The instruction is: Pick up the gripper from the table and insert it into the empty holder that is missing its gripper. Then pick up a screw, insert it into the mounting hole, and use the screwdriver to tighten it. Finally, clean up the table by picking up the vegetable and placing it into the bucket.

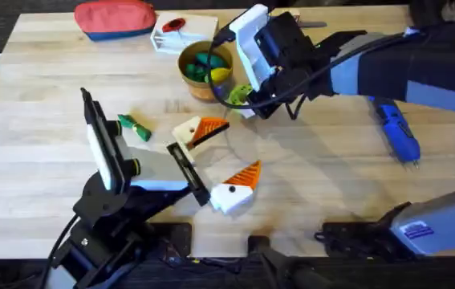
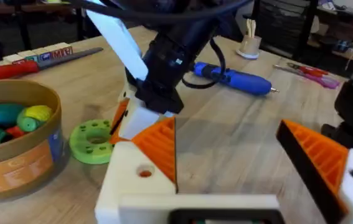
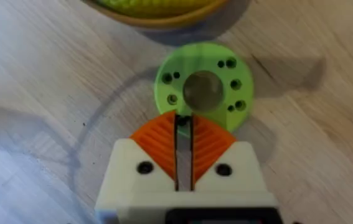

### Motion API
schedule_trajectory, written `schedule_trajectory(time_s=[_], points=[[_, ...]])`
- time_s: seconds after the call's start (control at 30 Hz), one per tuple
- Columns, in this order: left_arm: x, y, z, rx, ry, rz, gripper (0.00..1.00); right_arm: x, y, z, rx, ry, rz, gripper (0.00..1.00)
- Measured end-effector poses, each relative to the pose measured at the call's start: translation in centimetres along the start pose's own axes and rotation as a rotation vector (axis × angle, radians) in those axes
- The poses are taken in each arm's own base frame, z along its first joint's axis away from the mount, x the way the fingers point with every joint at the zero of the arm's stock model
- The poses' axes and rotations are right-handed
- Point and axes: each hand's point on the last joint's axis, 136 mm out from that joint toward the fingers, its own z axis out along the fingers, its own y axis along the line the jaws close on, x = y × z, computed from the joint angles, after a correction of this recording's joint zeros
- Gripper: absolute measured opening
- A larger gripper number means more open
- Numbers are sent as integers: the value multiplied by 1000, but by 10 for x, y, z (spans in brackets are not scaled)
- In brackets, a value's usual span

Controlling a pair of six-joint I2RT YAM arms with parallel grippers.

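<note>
**Hand poised at green disc, screwdriver off to its right**

Right hand (image 3: 184, 118) points down at the worktop (image 1: 331, 185). Its two orange-padded fingers are drawn almost together, leaving only a thin slit. Whether something tiny is pinched in that slit cannot be told. Its tips sit at the edge of a green disc (image 3: 204, 84), which lies just beside the bucket (image 1: 199, 87).

Screwdriver (image 1: 396, 132) lies well apart from this hand, out on the right side of the worktop. Its blue handle runs roughly from the far edge towards the arm bases. The right arm is clearly the nearer one, so reaching it would likely mean swinging outwards, away from the bucket.

Left hand (image 1: 235, 148) is held well up over mid-worktop, spread wide and holding nothing, with an orange pad on each finger. Vegetable (image 1: 135, 127) lies on the worktop beside the left arm, on the side towards the bucket, so the left arm is nearer to it.
</note>
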Motion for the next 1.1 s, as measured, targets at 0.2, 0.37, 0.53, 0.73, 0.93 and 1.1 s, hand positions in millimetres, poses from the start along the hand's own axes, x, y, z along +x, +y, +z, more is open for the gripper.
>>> schedule_trajectory(time_s=[0.2, 0.37, 0.53, 0.73, 0.93, 1.1], points=[[0, 0, 0, 0, 0, 0, 986, -1, 0, 0, 0, -3, 3, 5], [0, 0, 0, 0, 0, 0, 987, 0, -4, 0, 21, 3, 3, 4], [0, 0, 0, 0, 0, 0, 986, 7, -13, -16, 84, 27, 2, 4], [0, 0, 0, 0, 0, 0, 986, -16, -15, -69, 127, -88, -12, 4], [0, 0, 0, 0, 0, 0, 986, -20, -3, -133, 101, -146, -22, 4], [0, -2, 0, 14, 1, 0, 986, -28, 26, -179, 6, -163, -52, 4]])
